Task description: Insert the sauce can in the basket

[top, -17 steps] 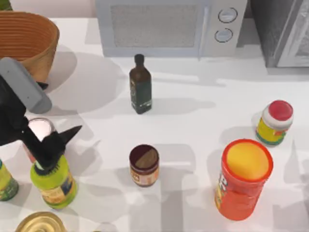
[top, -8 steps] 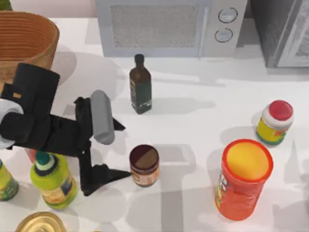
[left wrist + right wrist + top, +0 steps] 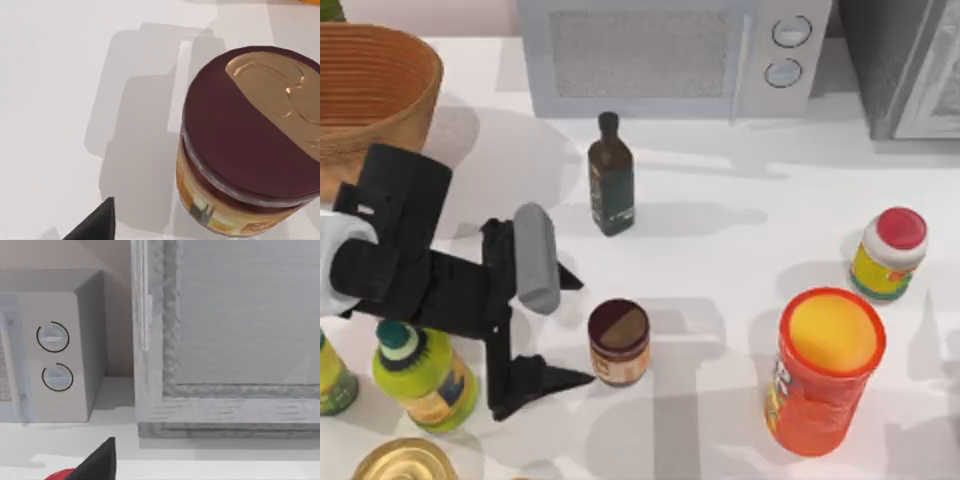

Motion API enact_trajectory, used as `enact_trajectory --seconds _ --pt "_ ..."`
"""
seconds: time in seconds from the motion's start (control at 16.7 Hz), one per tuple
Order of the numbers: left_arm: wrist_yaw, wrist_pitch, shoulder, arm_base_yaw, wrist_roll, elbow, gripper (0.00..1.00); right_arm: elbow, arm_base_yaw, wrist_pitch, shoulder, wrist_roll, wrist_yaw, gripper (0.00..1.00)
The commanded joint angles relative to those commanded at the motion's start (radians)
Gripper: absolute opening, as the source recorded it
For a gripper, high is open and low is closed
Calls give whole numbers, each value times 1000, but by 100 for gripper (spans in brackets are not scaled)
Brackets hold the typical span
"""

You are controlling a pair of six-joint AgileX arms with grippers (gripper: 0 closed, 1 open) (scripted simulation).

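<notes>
The sauce can (image 3: 618, 342), short with a maroon top and orange label, stands upright at the table's front middle. My left gripper (image 3: 576, 331) is open just left of it, one finger toward the back and one toward the front, with the can apart from both and beyond their tips. The left wrist view has the sauce can (image 3: 252, 145) close up, with a black fingertip (image 3: 97, 224) beside it. The wicker basket (image 3: 420, 62) sits at the back left corner. My right gripper (image 3: 100, 460) is parked facing the microwave and cabinet.
A dark oil bottle (image 3: 610, 178) stands behind the can. A green bottle (image 3: 420, 375) is under my left arm, with a gold-lidded tin (image 3: 405, 462) in front of it. An orange canister (image 3: 828, 368) and a red-lidded jar (image 3: 890, 252) stand at the right. A microwave (image 3: 660, 55) lines the back.
My left gripper swung from over the green bottle rightward to the sauce can, then crept slightly closer and toward the front. The can has not moved.
</notes>
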Motion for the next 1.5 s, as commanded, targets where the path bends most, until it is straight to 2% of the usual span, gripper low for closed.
enact_trajectory --seconds 0.3,0.78,1.14,1.5 --pt "-2 -15 -31 -25 -17 1 100 0 0 0 0 0 0 100" --pt "-73 305 193 -158 -172 13 100 0 0 0 0 0 0 100" --pt "-81 346 232 -170 -184 5 100 0 0 0 0 0 0 100" --pt "-81 346 232 -170 -184 5 55 0 0 0 0 0 0 100"
